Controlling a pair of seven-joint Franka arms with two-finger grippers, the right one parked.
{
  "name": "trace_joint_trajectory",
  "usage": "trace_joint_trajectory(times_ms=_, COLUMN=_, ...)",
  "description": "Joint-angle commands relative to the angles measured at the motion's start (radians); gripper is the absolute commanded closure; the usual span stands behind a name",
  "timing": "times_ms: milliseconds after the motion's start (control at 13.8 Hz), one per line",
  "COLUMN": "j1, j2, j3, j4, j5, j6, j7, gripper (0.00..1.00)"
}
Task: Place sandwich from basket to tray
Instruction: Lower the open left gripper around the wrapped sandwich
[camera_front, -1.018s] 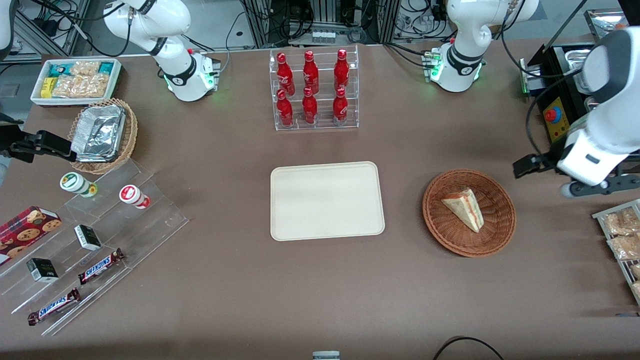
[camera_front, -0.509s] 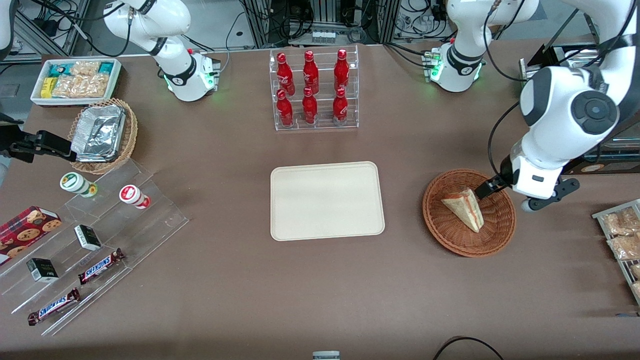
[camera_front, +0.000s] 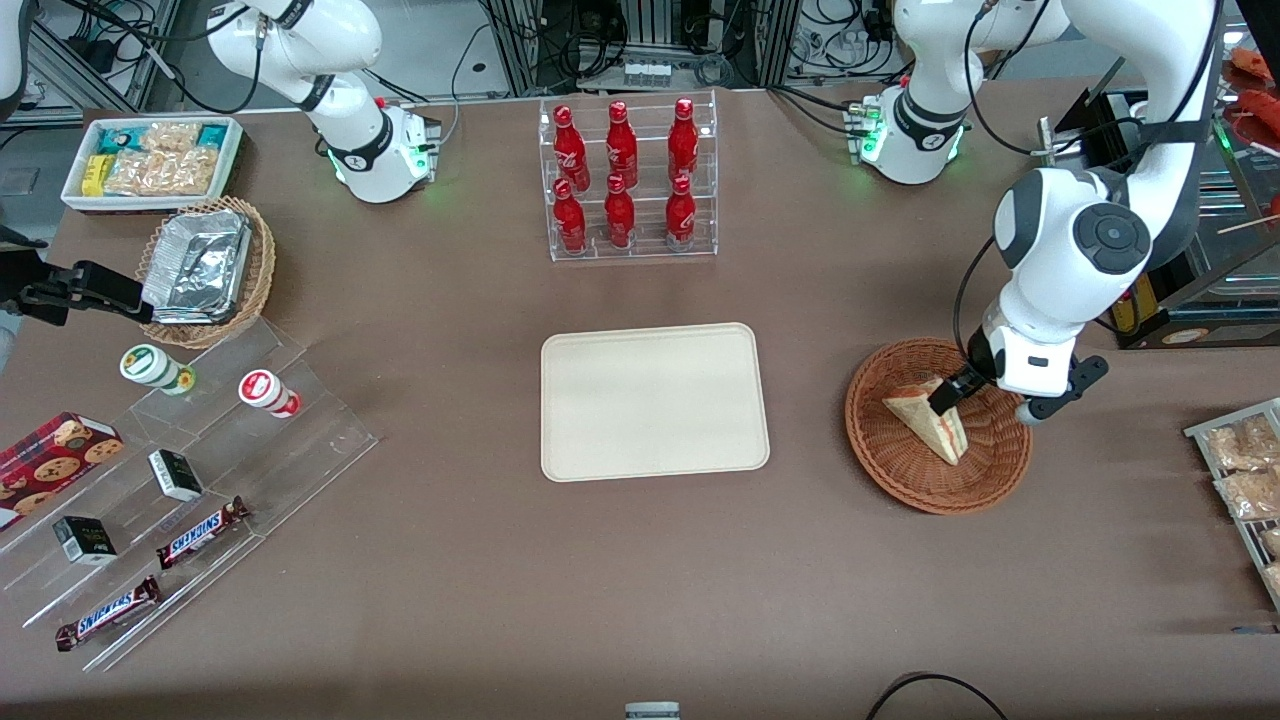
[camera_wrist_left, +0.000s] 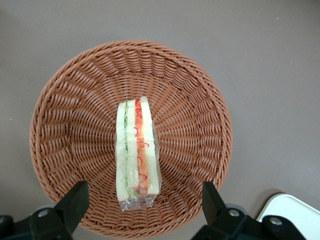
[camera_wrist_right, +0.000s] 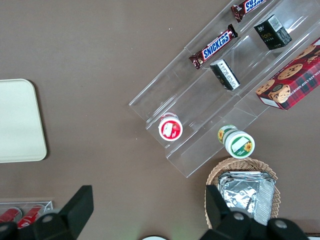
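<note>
Approach step: left gripper (camera_wrist_left: 140, 205) hovered, fingers spread wide, above triangular pale-bread sandwich (camera_wrist_left: 137, 151) in round reddish-brown wicker basket (camera_wrist_left: 65, 100). Next: descend, straddle, close; flat cream rectangular tray (camera_front: 655, 400) bare.

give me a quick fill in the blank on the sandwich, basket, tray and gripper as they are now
1. The triangular layered sandwich lies in the round reddish-brown wicker ____.
2. The flat cream rectangular tray holds ____.
3. The left arm's gripper hangs above the sandwich with its fingers ____.

Missing words: basket; nothing; open
</note>
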Motion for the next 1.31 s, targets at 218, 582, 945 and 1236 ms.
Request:
trace_joint_trajectory(times_ms=218, j1=-0.013, j2=0.056, j3=-0.004, j4=-0.050, j5=0.042, j6=0.126, j7=-0.083, gripper=0.00)
trace_joint_trajectory(times_ms=582, j1=-0.012, j2=0.097, j3=-0.004, j4=-0.082, j5=0.059, j6=0.163, j7=-0.092, gripper=0.00)
trace_joint_trajectory(times_ms=945, j1=-0.012, j2=0.140, j3=-0.003, j4=-0.080, j5=0.059, j6=0.197, j7=-0.104, gripper=0.00)
trace_joint_trajectory(times_ms=1236, j1=-0.012, j2=0.163, j3=-0.001, j4=-0.076, j5=0.059, j6=0.211, j7=-0.106, gripper=0.65)
